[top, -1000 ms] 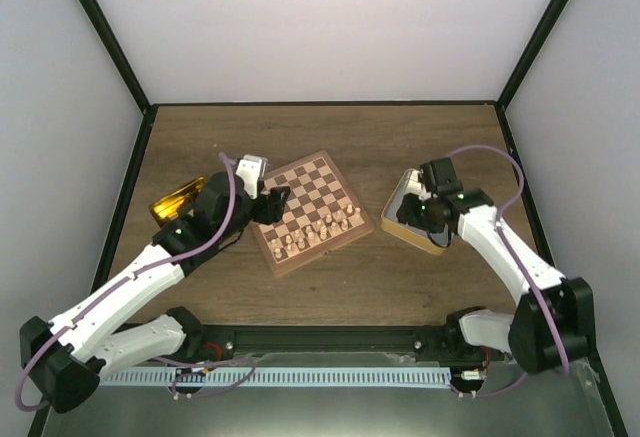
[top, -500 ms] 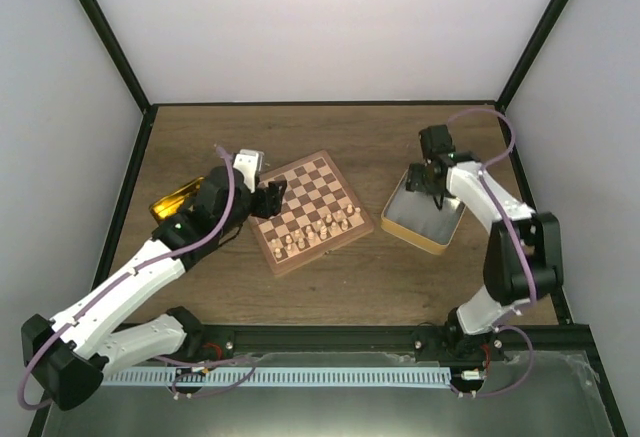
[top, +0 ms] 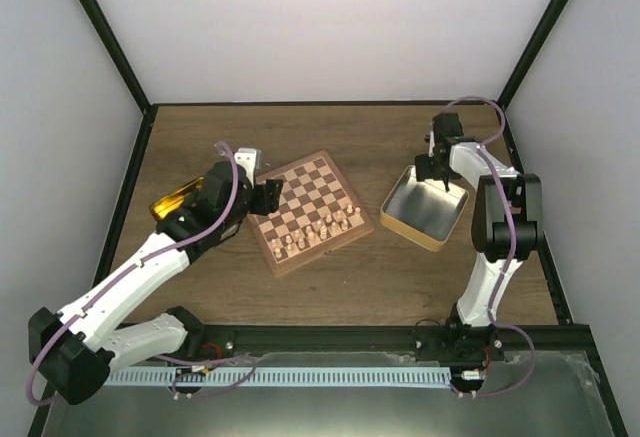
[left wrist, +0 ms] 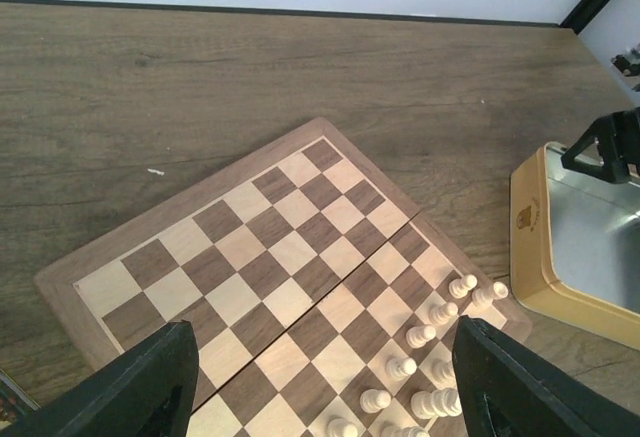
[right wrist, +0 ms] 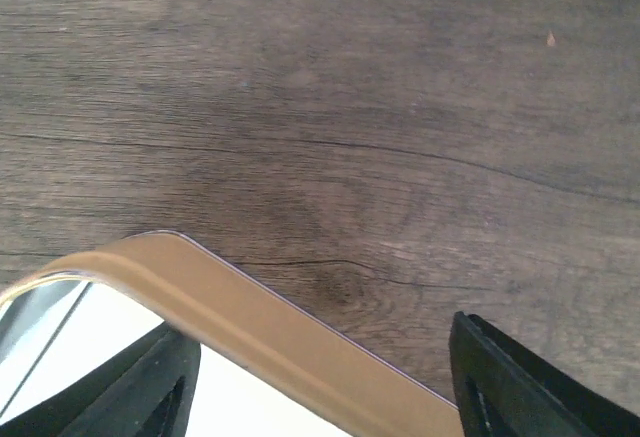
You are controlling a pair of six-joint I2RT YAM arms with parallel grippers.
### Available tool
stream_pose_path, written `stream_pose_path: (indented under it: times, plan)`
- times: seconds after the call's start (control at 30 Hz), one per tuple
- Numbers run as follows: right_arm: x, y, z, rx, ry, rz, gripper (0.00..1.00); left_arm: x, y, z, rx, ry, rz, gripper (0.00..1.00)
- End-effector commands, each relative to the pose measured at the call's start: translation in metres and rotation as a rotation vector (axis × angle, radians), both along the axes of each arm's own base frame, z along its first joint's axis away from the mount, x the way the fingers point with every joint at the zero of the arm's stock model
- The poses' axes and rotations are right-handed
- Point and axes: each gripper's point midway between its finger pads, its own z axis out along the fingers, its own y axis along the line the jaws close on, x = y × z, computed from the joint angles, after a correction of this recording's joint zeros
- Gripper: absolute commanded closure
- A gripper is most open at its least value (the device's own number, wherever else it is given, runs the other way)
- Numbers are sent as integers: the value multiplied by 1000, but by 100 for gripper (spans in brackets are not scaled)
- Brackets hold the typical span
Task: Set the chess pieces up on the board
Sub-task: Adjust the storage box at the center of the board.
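Top external: the board [top: 311,211] lies skewed at mid-table between the two arms. Pale chess pieces [top: 322,227] stand in two rows along its near-right side, and the far rows are bare.
Left wrist: the left gripper [left wrist: 325,332] hangs over the board's left part with its jaws spread wide and nothing between them.
Right wrist: the right gripper [right wrist: 322,327] straddles the far rim of the gold tin [right wrist: 200,277]. Its jaws are apart and grip nothing that I can see.
Tin interior: reads as bare metal from above. No dark pieces are visible in any view.
Amber object [top: 178,200]: lies on the table by the left arm. I cannot tell its contents.
Risk 1: the right fingers sit close over the tin rim, so a descent here could catch the rim and tip or drag the tin.
Risk 2: the pieces are tiny and closely packed, and wide jaws lowered among them would likely topple neighbours.
Risk 3: the board looks loose on the table, so a sideways nudge from a finger could skew it and upset the rows.
Surface: dark wood-grain tabletop [right wrist: 400,107], matte, with fine cracks and knots.
Room: plain white walls with black frame posts at the corners.
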Motion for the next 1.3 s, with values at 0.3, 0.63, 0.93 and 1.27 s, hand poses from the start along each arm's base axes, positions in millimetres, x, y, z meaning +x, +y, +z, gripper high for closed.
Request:
stream_pose_path:
  times: [0.3,0.63,0.93,1.27]
  plan:
    - [-1,-16,0,96,43,-122,55,5,0,15,-15,-19,6,29]
    - [-21,-41,4,72,33,-379,69,0,4,19,-2,-40,-10,29]
    - [-57,-63,-4,123,30,-640,78,-6,7,25,-14,-62,-21,29]
    - [-93,-52,-8,328,-31,-918,77,-7,8,23,-11,-64,-20,29]
